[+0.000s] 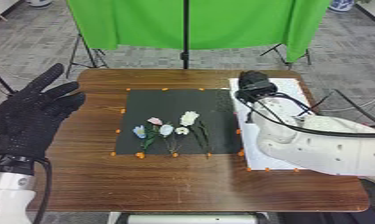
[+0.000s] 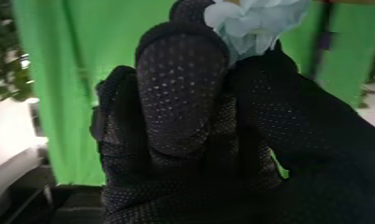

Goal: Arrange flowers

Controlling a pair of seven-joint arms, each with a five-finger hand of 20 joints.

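right hand point(image 1: 257, 82), in a black fabric glove, is near the far right corner of the flat black mat point(image 1: 175, 102), with its thumb and fingers pinching a pale blue flower with ruffled petals point(image 2: 256, 22). left hand point(image 1: 32, 117), gloved the same way, is well apart from the mat's left side, palm unoccupied, fingers loosely spread and thumb held away.

the mat lies on the brown wooden worktop point(image 1: 86, 185). on the mat's near half are a light blue flower point(image 1: 139, 131) toward its left edge, a pink flower point(image 1: 155, 121), a pale bluish-white flower point(image 1: 167, 130), a small white flower point(image 1: 182, 131) and a large white flower point(image 1: 190, 118), their green stems pointing toward the mat's near edge. just right of the mat lies a white rectangular sheet point(image 1: 268, 162), under the right arm.
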